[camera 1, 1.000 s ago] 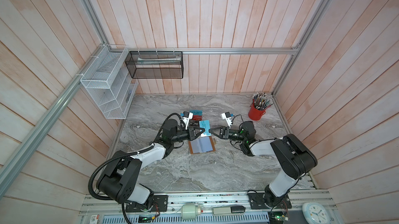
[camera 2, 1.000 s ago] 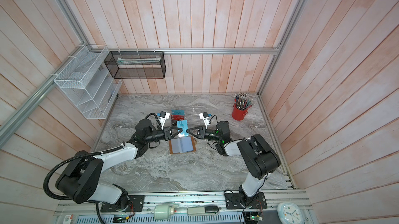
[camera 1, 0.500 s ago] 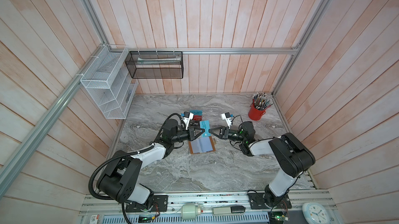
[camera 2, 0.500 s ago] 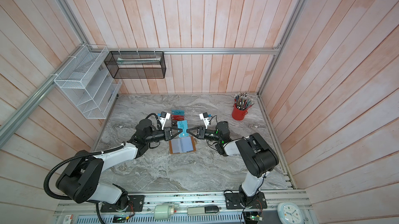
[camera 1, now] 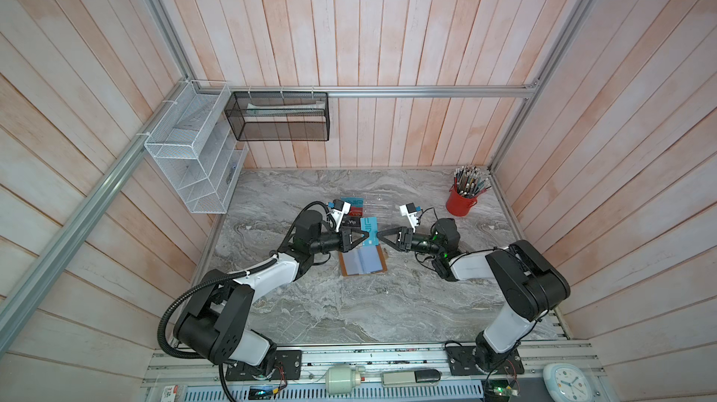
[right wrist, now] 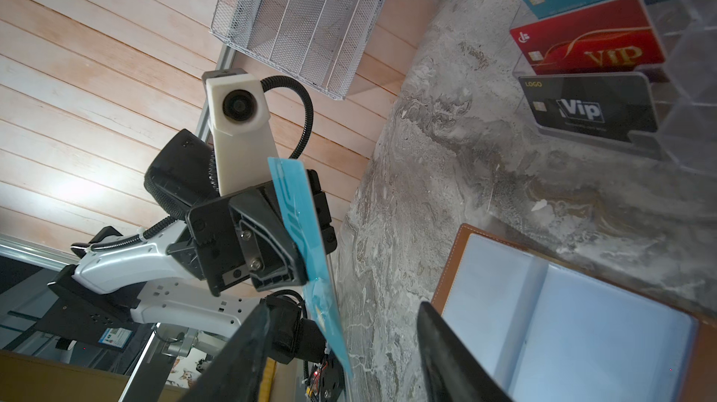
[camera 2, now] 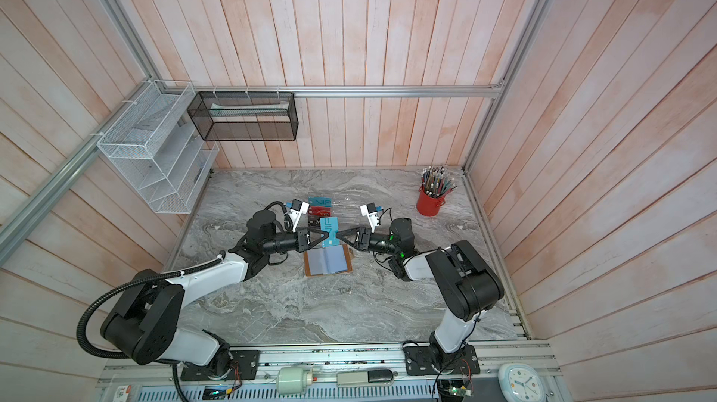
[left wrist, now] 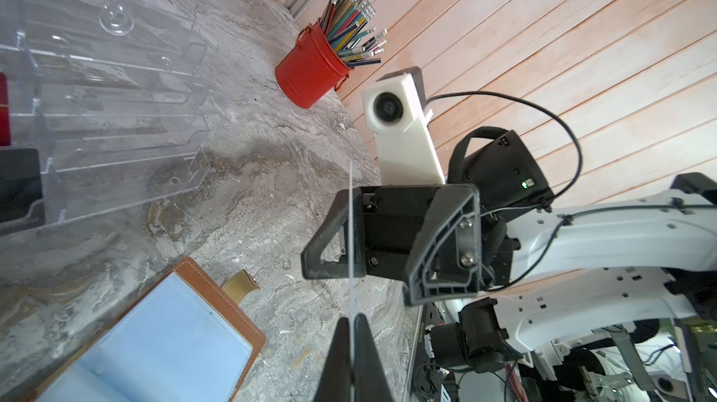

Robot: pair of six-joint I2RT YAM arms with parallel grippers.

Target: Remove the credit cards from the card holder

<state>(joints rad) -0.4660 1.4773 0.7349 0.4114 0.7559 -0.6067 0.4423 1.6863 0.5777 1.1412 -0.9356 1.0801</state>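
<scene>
Teal VIP card (camera 1: 368, 230) upright mid-frame, pinched by L gripper (camera 1: 362, 238), just above open tan card holder (camera 1: 362, 262) w/ clear sleeves. R gripper (camera 1: 382, 236) jaws wide at card's other edge; acrylic rack (camera 1: 378, 202) w/ 3 cards (right wrist: 589, 37) behind, red pencil cup (camera 1: 459, 202) upper right.

Top views: high, looking down. Wrist views: close, facing each other; both w/ card holder (left wrist: 163, 342).

Teal card (camera 1: 369, 227) now pinched solely by the left claw (camera 1: 364, 235), right claw (camera 1: 381, 235) newly wide, off it.
</scene>
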